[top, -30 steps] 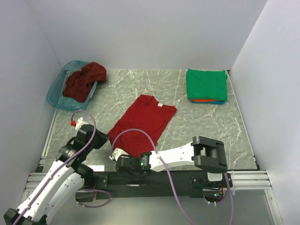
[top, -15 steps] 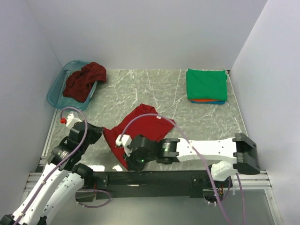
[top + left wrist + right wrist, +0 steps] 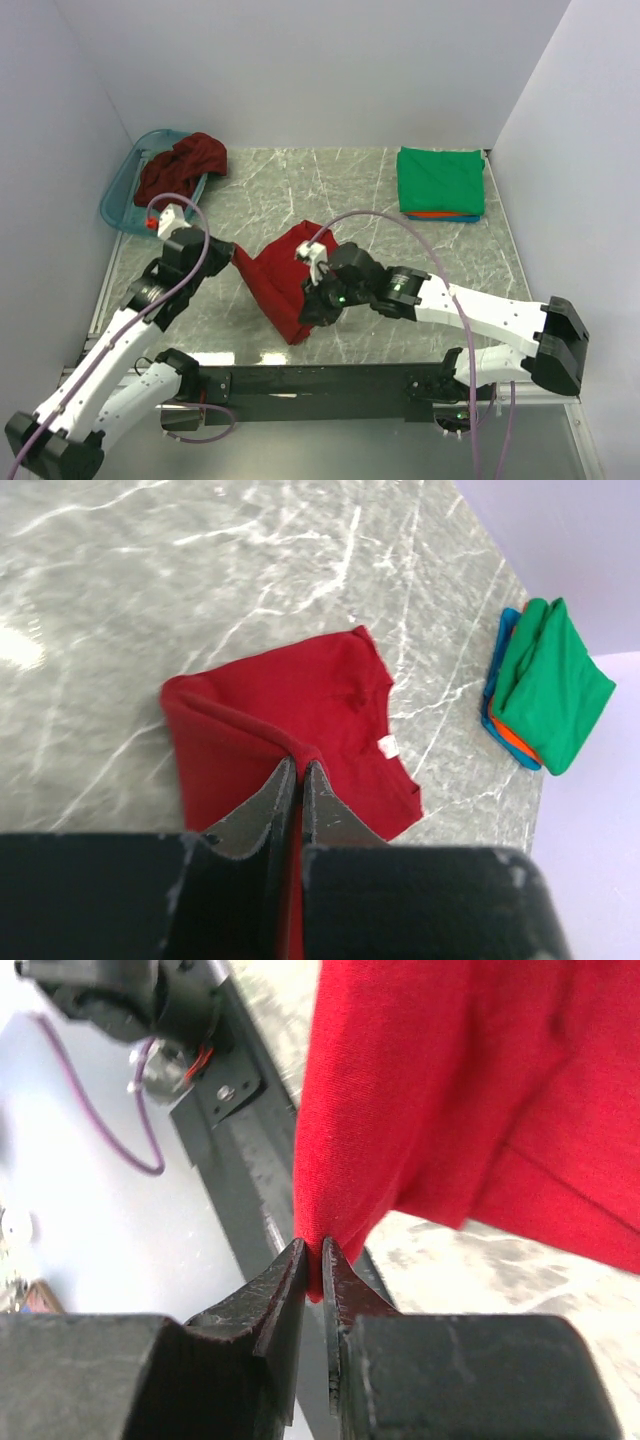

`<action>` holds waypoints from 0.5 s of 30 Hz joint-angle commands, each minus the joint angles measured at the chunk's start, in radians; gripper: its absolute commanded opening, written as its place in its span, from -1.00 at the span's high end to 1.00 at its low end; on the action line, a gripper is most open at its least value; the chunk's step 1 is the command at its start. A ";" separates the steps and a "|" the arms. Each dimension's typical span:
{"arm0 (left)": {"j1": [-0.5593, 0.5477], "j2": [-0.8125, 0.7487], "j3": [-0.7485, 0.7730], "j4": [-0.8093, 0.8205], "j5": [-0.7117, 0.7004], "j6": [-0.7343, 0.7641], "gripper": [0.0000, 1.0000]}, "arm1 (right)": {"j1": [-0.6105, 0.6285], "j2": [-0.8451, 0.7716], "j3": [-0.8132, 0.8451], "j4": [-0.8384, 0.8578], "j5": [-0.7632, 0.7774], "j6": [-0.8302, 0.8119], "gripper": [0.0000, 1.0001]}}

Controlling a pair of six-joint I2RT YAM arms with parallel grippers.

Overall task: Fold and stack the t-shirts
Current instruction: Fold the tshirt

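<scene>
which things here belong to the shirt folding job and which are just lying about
Job: red shirt, pinched by left pincer and right pincer; maroon shirt; folded green shirt.
Lying about: teal basket holding the maroon shirt.

We can read no text, brand, number or sign in any view. The only label we see is a small white tag [image 3: 387, 745] at the neckline of the red t-shirt [image 3: 300, 705], and it is too small for us to tell whether anything is printed on it.
</scene>
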 commanded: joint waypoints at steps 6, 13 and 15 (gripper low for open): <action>0.001 0.180 0.141 0.229 0.047 0.061 0.86 | -0.172 -0.099 -0.015 -0.035 0.021 -0.013 0.62; 0.001 0.351 0.242 0.298 0.087 0.094 0.87 | -0.301 -0.120 -0.023 -0.079 0.043 -0.048 0.61; 0.001 0.386 0.265 0.321 0.093 0.102 0.87 | -0.323 -0.114 -0.027 -0.078 0.043 -0.053 0.61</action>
